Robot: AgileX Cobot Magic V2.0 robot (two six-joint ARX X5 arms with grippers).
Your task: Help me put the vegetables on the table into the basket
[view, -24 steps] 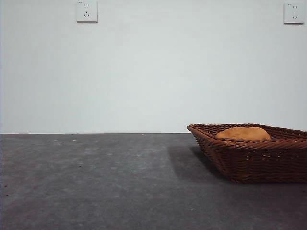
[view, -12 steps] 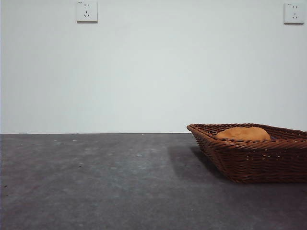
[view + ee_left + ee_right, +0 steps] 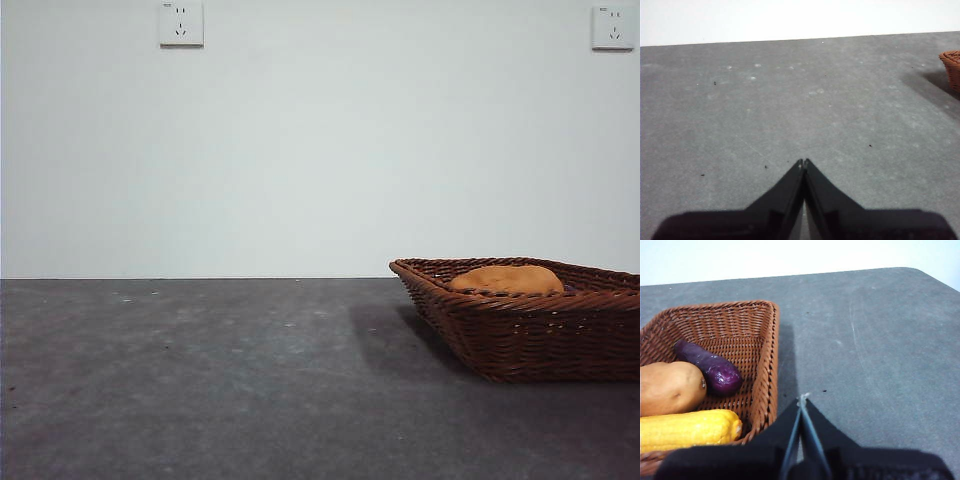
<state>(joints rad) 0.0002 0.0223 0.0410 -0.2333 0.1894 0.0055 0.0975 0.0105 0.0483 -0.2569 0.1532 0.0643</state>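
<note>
The brown wicker basket (image 3: 520, 325) stands at the right of the dark grey table (image 3: 220, 380). Inside the basket (image 3: 727, 360) lie all three vegetables: a yellow corn cob (image 3: 687, 430), an orange-brown tuber (image 3: 667, 387) and a dark purple eggplant (image 3: 710, 367). From the front only the tuber (image 3: 506, 279) rises above the rim. My right gripper (image 3: 802, 401) is shut and empty, over bare table beside the basket. Also shut and empty, my left gripper (image 3: 803, 162) hangs over bare table, with just a corner of the basket (image 3: 952, 67) at the edge of its view.
A white wall closes off the table's far edge, with two sockets (image 3: 181, 23) high on it. The table's rounded corner (image 3: 925, 275) shows in the right wrist view.
</note>
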